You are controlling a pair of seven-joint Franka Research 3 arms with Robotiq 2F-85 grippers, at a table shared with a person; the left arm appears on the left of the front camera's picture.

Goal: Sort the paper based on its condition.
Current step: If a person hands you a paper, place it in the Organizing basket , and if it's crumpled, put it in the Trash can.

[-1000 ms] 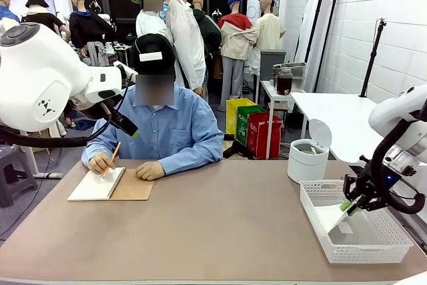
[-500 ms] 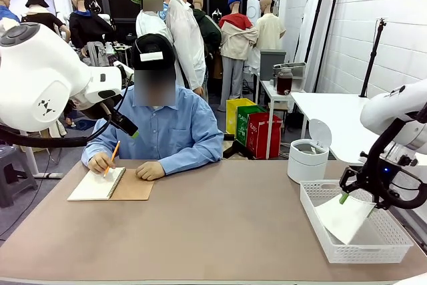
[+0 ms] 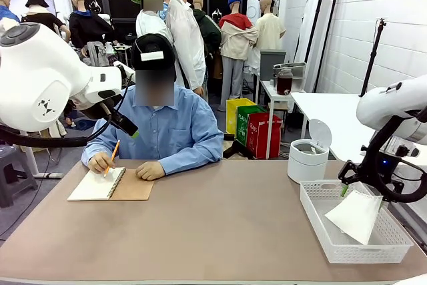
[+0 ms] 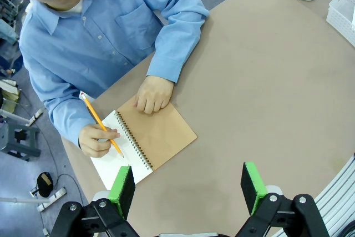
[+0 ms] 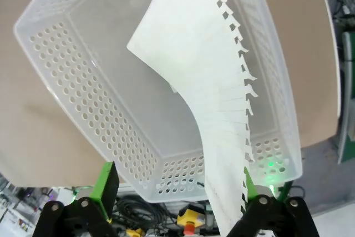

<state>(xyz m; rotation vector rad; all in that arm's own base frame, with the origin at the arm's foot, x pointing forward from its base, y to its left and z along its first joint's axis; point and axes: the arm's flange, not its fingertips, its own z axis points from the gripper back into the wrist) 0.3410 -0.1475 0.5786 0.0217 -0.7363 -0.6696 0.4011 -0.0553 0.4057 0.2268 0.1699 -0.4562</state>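
In the front view the right gripper (image 3: 347,188) hangs over the white basket (image 3: 320,221) at the table's (image 3: 220,231) four o'clock, a curved sheet of paper (image 3: 357,215) tilted inside it. The left wrist view shows the left gripper (image 4: 188,187), fingers apart and empty, high above a person's notebook (image 4: 158,140) at ten o'clock, likely awaiting another sheet; no print reads. In the right wrist view the right fingers (image 5: 105,184) stand wide, the sheet brushing the five o'clock one, apparently let go

Robot lab, 2 white arms (image 3: 47,78), brown table (image 3: 213,218), white brick wall (image 3: 393,25)
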